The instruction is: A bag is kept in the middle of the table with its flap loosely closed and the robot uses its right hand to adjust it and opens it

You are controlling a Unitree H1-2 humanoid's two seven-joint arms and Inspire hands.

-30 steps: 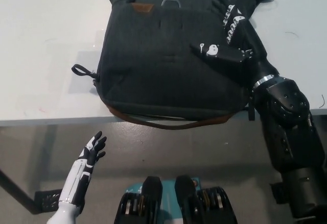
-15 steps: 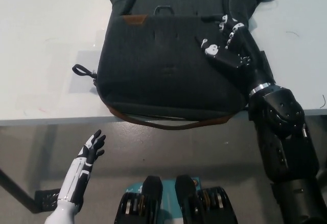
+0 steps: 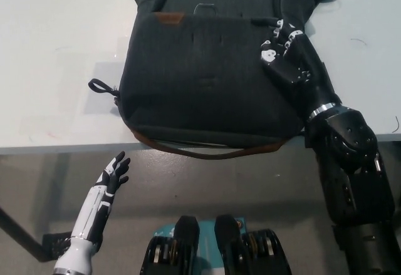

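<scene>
The dark grey fabric backpack (image 3: pixel 207 81) lies mid-bench (image 3: pixel 56 68), and our black right hand (image 3: pixel 285 56), fingers curled on its flap edge, could slip off and drag it.

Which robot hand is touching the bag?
The black right hand. It rests on the bag near its upper right corner. The white left hand is held just in front of the table's near edge, touching nothing.

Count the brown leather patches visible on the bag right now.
1: a small brown patch at the flap's upper left edge on the bag. The right hand covers the flap's right corner, so another could be hidden there. A brown trim runs along the near edge.
</scene>
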